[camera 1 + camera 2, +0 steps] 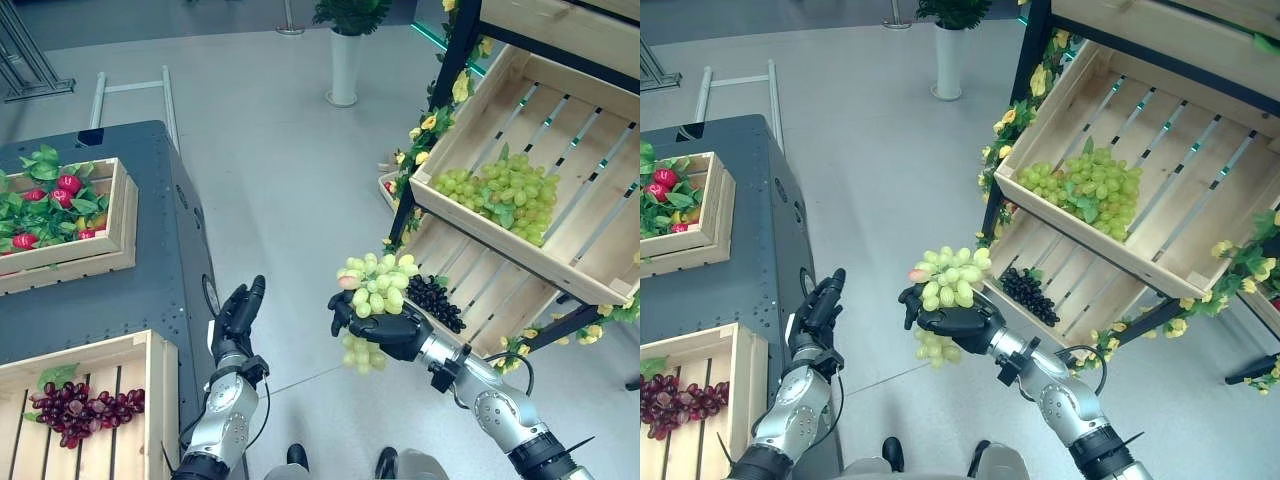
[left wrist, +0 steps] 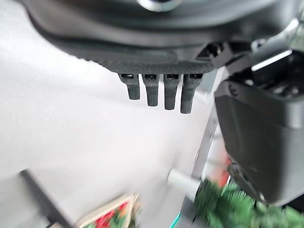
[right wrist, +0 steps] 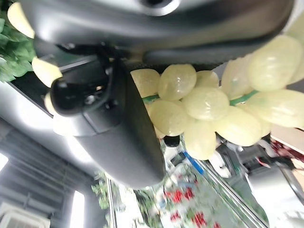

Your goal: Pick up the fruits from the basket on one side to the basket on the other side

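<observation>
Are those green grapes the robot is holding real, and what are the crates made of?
The green grapes in the right hand look artificial, probably plastic: in the right wrist view each grape is pale, waxy and evenly glossy, on a bright green stem that looks moulded. I can't be sure from looks alone. The crates appear to be unpainted light wood, matte, with visible slats and grain.

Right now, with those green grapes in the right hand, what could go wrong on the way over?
1. The right hand grips only the middle of the green grapes; part hangs below the palm over open floor, so it may slip or shed.
2. The front edge stands in the path into the shelf crate holding the other green grapes; the bunch could brush it.
</observation>
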`<state>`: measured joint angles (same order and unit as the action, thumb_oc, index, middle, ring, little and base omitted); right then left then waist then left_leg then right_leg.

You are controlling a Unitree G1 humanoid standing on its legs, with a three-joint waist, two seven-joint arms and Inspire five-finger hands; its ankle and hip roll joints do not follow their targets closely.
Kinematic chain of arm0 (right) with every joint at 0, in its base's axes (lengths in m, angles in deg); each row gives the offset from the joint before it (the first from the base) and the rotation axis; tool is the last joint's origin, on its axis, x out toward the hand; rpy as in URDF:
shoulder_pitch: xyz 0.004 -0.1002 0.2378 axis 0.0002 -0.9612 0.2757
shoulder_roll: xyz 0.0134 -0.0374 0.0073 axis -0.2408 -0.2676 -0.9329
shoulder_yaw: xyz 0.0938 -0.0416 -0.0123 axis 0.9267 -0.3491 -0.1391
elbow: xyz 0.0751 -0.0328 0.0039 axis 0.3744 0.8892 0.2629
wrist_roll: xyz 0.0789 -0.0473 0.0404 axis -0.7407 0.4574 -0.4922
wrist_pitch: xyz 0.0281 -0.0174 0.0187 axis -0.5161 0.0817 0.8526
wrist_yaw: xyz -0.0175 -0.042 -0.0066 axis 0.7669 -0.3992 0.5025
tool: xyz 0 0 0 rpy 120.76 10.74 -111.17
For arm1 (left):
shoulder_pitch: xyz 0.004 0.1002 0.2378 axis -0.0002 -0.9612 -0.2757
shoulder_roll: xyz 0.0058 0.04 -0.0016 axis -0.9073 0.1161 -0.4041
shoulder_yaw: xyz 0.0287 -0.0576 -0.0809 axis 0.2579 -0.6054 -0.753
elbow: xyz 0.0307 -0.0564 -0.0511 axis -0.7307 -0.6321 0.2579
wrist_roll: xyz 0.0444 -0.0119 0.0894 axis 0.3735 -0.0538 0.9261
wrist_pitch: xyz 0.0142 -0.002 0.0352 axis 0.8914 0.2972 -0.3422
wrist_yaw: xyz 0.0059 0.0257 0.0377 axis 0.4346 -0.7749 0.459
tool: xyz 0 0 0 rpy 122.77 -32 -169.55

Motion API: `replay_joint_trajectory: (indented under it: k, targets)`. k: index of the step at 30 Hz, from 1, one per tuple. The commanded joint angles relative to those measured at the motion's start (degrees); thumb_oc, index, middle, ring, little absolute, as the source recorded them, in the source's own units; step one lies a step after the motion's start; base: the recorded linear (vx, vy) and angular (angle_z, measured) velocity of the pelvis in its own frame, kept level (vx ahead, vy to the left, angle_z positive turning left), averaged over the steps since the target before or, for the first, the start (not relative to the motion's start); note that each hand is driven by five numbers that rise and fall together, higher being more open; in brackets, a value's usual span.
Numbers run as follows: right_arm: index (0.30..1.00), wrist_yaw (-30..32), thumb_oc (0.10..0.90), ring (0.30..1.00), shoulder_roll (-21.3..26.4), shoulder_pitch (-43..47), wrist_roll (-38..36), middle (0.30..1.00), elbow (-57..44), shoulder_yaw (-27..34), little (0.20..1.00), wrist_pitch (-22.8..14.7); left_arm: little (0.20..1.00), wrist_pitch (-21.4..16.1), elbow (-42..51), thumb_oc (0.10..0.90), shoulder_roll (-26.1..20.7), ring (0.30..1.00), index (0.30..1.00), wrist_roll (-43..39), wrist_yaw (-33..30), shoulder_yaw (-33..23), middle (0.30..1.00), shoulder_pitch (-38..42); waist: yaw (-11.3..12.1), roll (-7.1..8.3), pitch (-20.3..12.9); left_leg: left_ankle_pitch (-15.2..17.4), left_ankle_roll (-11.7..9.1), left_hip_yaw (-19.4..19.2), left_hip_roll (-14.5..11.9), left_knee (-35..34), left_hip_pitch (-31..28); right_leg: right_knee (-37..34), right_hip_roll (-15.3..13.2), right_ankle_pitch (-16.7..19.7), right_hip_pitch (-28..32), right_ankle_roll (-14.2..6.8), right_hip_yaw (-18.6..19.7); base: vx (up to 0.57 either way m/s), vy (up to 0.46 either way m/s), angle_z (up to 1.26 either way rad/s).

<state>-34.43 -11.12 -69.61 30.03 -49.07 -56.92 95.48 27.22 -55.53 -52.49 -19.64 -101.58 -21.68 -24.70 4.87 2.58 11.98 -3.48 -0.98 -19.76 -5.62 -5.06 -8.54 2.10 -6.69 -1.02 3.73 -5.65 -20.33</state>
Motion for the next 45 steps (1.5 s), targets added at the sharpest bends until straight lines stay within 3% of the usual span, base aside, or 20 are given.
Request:
replay_joint_trajectory:
  k: [1,4,14,24,32,39,45]
  targets:
    - [0.300,-4.6,0.400,0.300,-2.3,6.2,-2.5,0.300,-7.9,2.2,0.300,-4.8,0.900,-6.7,1.4,0.800,-0.8,0.900,0.900,2.2,0.6,0.6,0.900,5.6,-2.2,0.59,-4.2,8.3,0.5,5.2,3.6,4.0,2.4,-6.2,1.8,-1.3,5.7,0.6,4.7,0.02,-0.147,-0.43]
    - [0.300,-4.2,0.400,0.300,-0.2,4.9,-3.8,0.300,-8.9,5.7,0.300,-5.0,0.900,-6.2,1.3,0.800,-0.1,0.900,0.900,2.8,0.6,1.5,0.900,4.8,-3.0,0.71,-4.6,7.2,0.3,4.6,3.5,3.2,2.3,-7.1,2.1,-0.7,5.3,1.6,4.6,0.00,-0.083,-0.19]
    - [0.300,-3.4,0.400,0.300,3.2,2.2,-5.3,0.300,-16.7,12.9,0.300,-7.0,0.900,-5.6,-0.2,0.800,0.8,0.900,0.900,4.6,3.8,2.0,0.900,2.4,-6.0,0.54,-5.7,7.7,0.2,3.7,3.2,0.6,-0.6,-7.1,2.9,-0.8,5.3,1.8,5.5,0.07,-0.003,-0.05]
    - [0.300,2.5,0.400,0.300,10.1,10.2,-11.3,0.300,-20.4,21.5,0.300,-7.4,0.900,-4.8,-3.0,0.800,0.0,0.900,0.900,4.7,5.9,2.5,0.900,2.0,-7.0,0.93,-6.5,8.5,-0.2,2.6,2.6,0.1,-1.7,-7.1,3.4,-0.8,5.0,1.5,6.4,0.03,0.032,-0.06]
    - [0.300,9.3,0.400,0.300,14.0,17.8,-15.3,0.300,-12.0,24.0,0.300,-4.3,0.900,-2.9,-4.6,0.800,-0.4,0.900,0.900,4.3,8.0,4.8,0.900,2.3,-6.1,1.94,-8.1,9.0,-0.3,3.1,2.7,0.1,-2.1,-7.1,3.5,-0.8,5.4,1.4,6.1,0.01,0.006,-0.01]
    - [0.300,13.2,0.400,0.300,18.4,23.1,-14.0,0.300,-2.0,24.5,0.300,-3.4,0.900,-4.0,-5.3,0.800,-0.7,0.900,0.900,4.3,8.5,6.1,0.900,1.6,-5.4,2.22,-8.6,9.3,-0.4,3.6,2.7,0.1,-2.5,-7.1,3.6,-0.9,5.8,1.3,5.5,0.00,0.000,0.00]
    - [0.300,16.6,0.400,0.300,24.2,28.8,-12.7,0.300,9.9,23.6,0.300,1.1,0.900,-4.2,-5.2,0.800,-1.7,0.900,0.900,3.8,8.7,6.1,0.900,1.6,-4.4,2.60,-9.0,9.5,-0.5,4.4,2.9,0.1,-2.6,-7.1,3.8,-0.9,6.1,1.5,5.2,0.00,0.015,0.03]
